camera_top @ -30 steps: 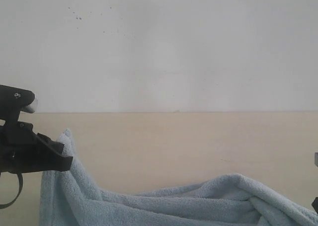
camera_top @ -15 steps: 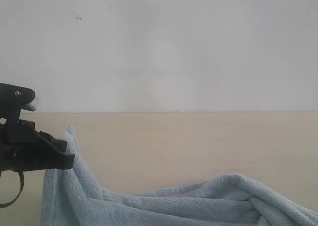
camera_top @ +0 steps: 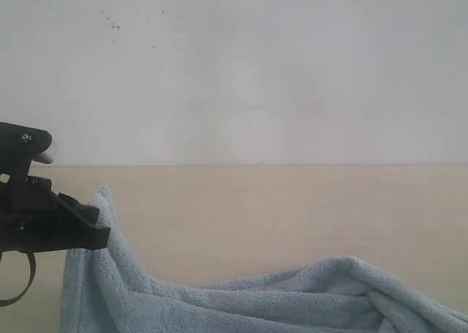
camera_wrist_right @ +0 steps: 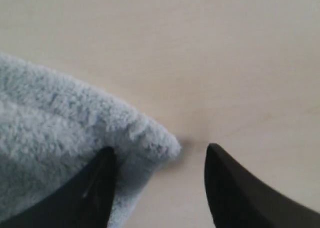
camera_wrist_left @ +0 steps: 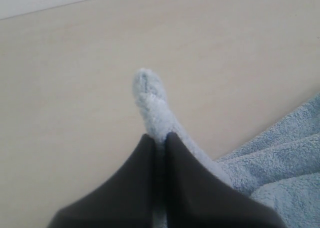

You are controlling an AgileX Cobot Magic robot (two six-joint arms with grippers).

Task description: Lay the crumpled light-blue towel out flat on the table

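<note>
While left gripper (camera_wrist_left: 159, 137) pinches towel (camera_wrist_left: 149, 100), right gripper (camera_wrist_right: 160, 149) spread

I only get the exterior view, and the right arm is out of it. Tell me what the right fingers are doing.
Observer: The right fingers stand open. A corner of the towel lies on the table between them, not pinched.
Operator: Confirm the left grip from its wrist camera.
Observer: The left fingers are shut on the towel, and its corner tip pokes out past the fingertips.
</note>
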